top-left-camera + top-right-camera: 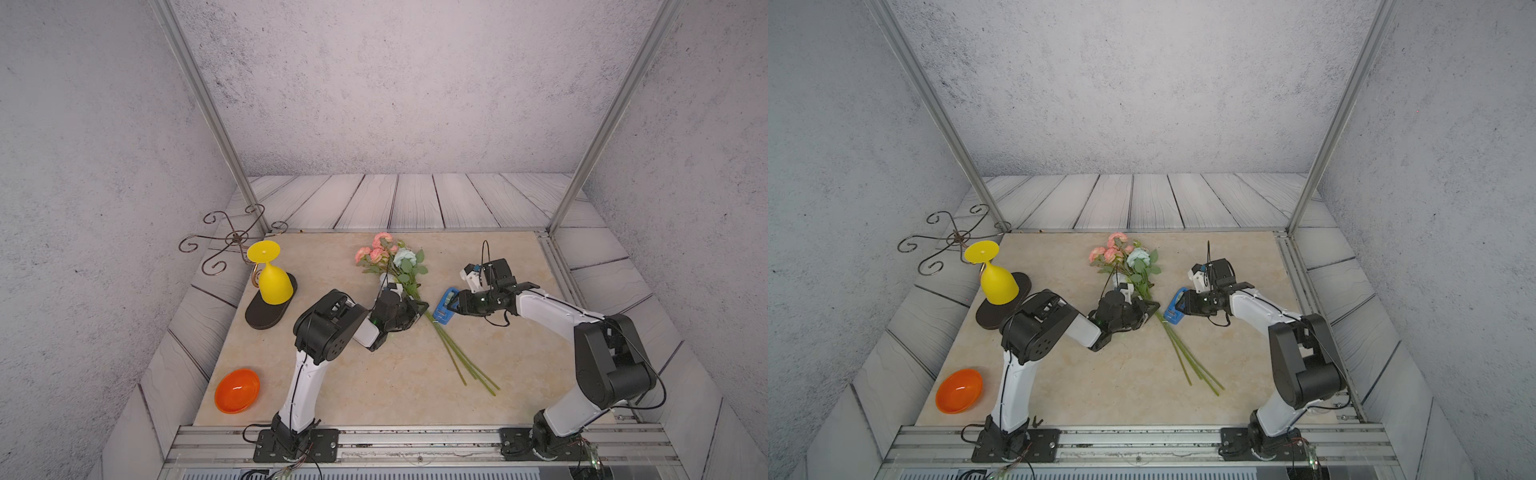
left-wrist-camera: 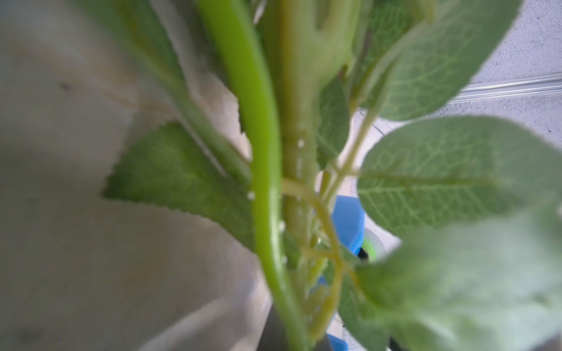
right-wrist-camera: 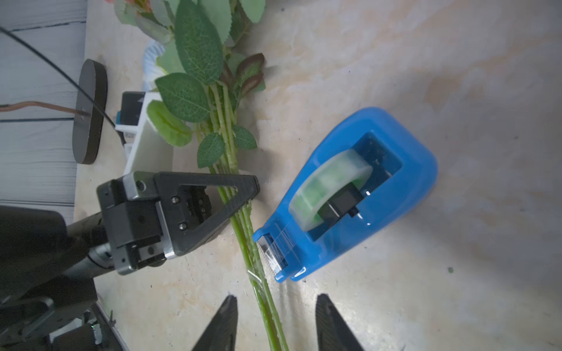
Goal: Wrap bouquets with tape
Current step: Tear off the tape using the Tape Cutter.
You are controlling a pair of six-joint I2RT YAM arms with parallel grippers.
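Got the left fingers pinched shut on the bouquet, gripping the stems just under the lowest leaves. Got the right fingers spread partway, held above the blue tape dispenser to the right of the stems, holding nothing.

Lying flat on the table roughly midway between the arms, blooms toward the back wall, stem ends fanning out toward the near right. Looks like pink blooms plus a pale blue-white one, lots of toothed green leaves, a couple of reddish-brown ones, and three long thin green stems. Seems to have a bit of clear strip stuck across the stems between the two sets of fingers, glinting.

Found the tape, a pale see-through roll on a black hub, sitting in the open slot of a blue wedge dispenser. Parked just right of the stems, cutter end pointed at them. Can't tell if actually touching.

Also spotted an orange bowl by the left arm's base, and a yellow goblet upside down over a dark oval base at the far left.
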